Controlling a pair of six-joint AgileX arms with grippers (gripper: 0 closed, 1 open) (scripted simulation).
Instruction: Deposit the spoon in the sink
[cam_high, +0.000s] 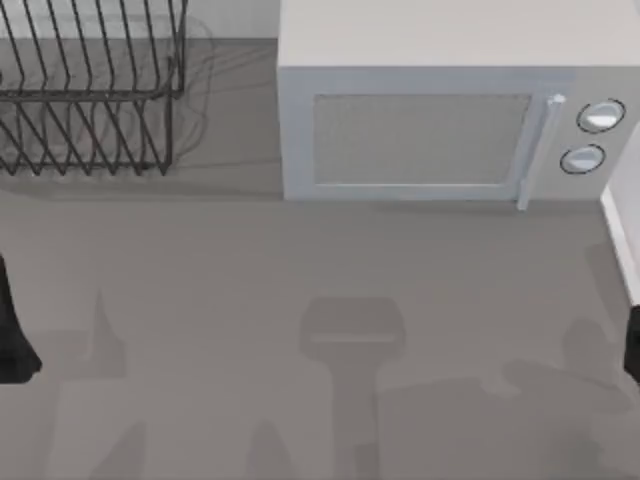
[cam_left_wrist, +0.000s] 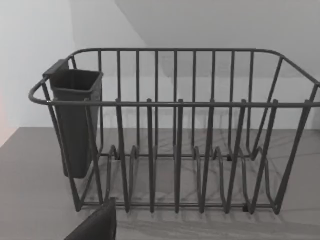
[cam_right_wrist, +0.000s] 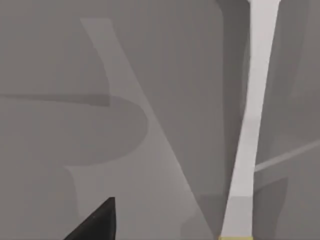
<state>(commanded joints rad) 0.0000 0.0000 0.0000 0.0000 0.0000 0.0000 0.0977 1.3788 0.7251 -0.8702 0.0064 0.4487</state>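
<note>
The spoon is out of view. A white strip (cam_high: 622, 240) runs along the table's right edge, and it shows again as a white band (cam_right_wrist: 252, 115) in the right wrist view. I cannot tell whether it is the sink's rim. My left gripper (cam_high: 12, 330) is parked at the left edge of the table, and a dark part of it (cam_left_wrist: 95, 225) faces the dish rack. My right gripper (cam_high: 633, 345) sits at the right edge, with a dark tip of it (cam_right_wrist: 97, 222) over the bare grey tabletop. Neither holds anything that I can see.
A black wire dish rack (cam_high: 90, 100) stands at the back left, with a dark cutlery cup (cam_left_wrist: 75, 120) hung on one end. A grey microwave (cam_high: 440, 110) with its door shut fills the back middle and right. Grey tabletop (cam_high: 330, 300) spans the front.
</note>
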